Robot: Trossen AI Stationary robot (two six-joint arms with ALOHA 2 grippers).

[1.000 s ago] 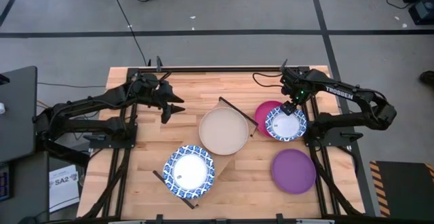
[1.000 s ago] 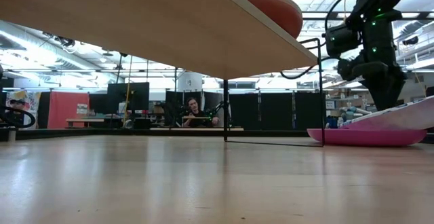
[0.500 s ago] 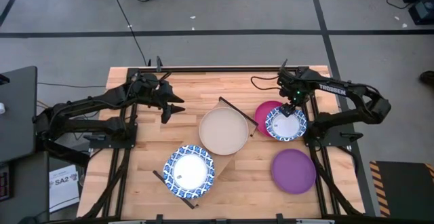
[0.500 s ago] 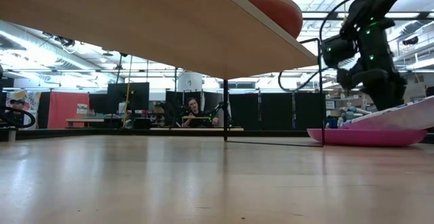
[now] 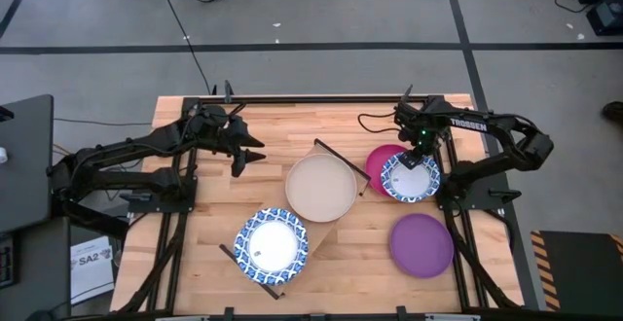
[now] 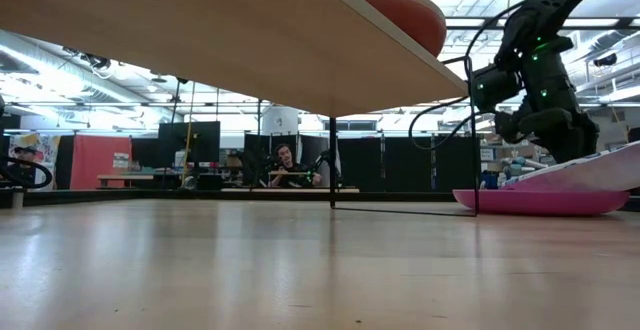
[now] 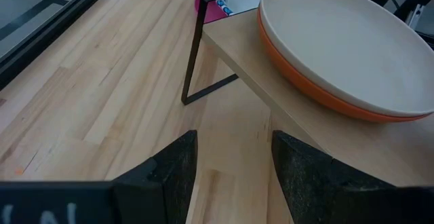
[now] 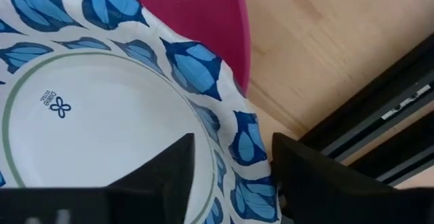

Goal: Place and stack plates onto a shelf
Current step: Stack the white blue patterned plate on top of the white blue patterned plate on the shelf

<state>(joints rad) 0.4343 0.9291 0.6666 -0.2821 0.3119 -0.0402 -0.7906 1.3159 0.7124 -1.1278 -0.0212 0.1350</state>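
Observation:
My right gripper (image 5: 419,152) (image 8: 232,173) is open and tipped down at the far rim of a blue-rimmed white plate (image 5: 411,178) (image 8: 102,136). One finger stands over the plate's inside, the other beyond its rim. This plate leans tilted on a magenta plate (image 5: 381,159) (image 6: 540,202). The shelf (image 5: 336,226) (image 7: 325,125) stands slantwise mid-table. It carries a beige plate (image 5: 320,187) (image 7: 339,41) stacked in an orange one (image 7: 319,88), and another blue-rimmed plate (image 5: 274,244). A purple plate (image 5: 422,245) lies flat on the table. My left gripper (image 5: 251,156) (image 7: 234,173) waits open, left of the shelf. My right gripper's open fingers (image 8: 308,173) straddle the far rim (image 8: 234,139) of the blue-rimmed plate from above, pointing nearly straight down. I cannot tell whether they touch it.
Black frame rails run along the table's far edge (image 5: 311,98) and right side (image 8: 380,108). The shelf's thin black rod legs (image 7: 192,54) (image 6: 332,165) stand near both grippers. Bare wood lies at the table's left (image 5: 209,224). A person (image 6: 287,167) sits far behind.
My right gripper has sunk toward the blue-rimmed plate's far rim and turned slightly, still pointing nearly straight down. The plates and the left arm have kept still.

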